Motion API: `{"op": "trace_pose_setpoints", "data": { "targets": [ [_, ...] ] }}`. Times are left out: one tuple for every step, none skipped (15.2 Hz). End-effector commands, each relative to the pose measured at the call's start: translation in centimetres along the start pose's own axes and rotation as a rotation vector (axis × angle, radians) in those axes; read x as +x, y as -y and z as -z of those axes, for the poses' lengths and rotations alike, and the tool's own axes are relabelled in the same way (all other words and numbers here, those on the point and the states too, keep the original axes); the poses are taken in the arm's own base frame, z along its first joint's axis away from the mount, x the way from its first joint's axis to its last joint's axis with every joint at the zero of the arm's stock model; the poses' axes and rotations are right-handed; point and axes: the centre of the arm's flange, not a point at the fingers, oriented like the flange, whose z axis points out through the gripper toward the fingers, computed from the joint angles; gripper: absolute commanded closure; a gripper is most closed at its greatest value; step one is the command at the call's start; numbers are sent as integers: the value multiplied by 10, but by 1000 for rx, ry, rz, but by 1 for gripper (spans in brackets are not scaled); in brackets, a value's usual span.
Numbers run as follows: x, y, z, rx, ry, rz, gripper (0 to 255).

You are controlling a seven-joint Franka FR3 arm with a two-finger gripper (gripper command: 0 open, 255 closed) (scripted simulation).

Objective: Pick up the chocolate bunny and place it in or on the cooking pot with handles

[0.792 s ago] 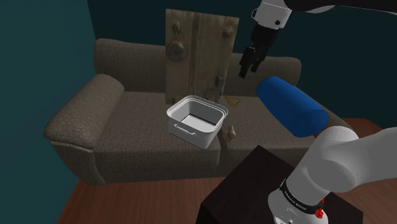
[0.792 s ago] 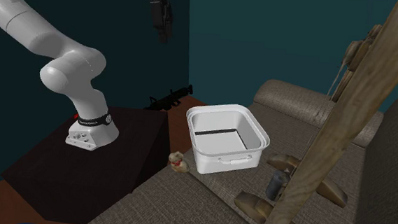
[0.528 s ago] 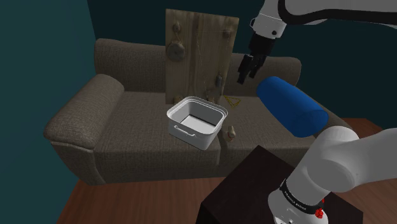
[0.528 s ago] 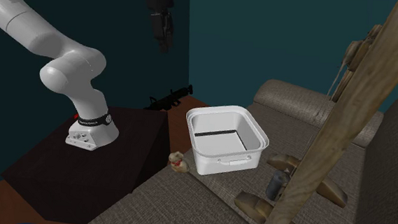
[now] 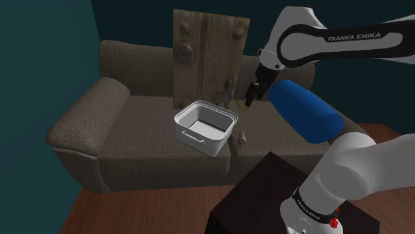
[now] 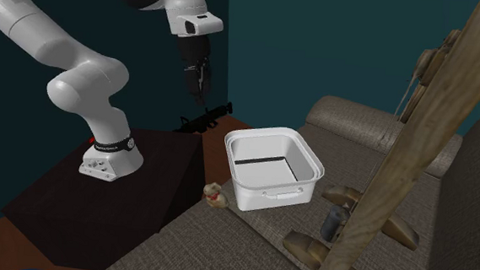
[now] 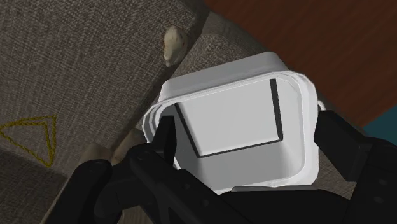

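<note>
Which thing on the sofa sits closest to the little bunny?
The white pot, right beside the bunny; the blue cushion and wooden board stand farther off.

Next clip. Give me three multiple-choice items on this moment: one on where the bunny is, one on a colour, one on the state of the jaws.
1. Where does the bunny lie?
A) on the sofa seat, beside the pot
B) inside the pot
C) on the black stand

2. What colour is the cylinder cushion?
A) red
B) blue
C) yellow

3. How do the jaws of the gripper stand?
A) shut on the bunny
B) open, holding nothing
C) shut on a pot handle

Answers:
1 A: the bunny rests on the seat fabric just outside the pot's wall.
2 B: it is plainly blue in the shoulder view.
3 B: the wrist view shows the jaws apart, with the pot well below them and nothing clasped.
</note>
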Motion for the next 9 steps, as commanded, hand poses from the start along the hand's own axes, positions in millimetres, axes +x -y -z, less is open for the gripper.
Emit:
{"op": "trace_pose_setpoints", "data": {
  "targets": [
    [-2,-8,-26,0,-9,-6,0],
    [-3,-12,-39,0,-12,-9,0],
    [-4,-16,-51,1,-16,-13,0],
    [-4,-21,-64,1,-19,-16,0],
    [-5,-25,-76,1,-22,-19,0],
    [-6,-30,-89,1,-25,-22,0],
    [-6,-34,-101,1,-28,-25,0],
    [-7,-38,-113,2,-32,-29,0],
    [-8,-43,-126,2,-35,-32,0]
  ]
}}
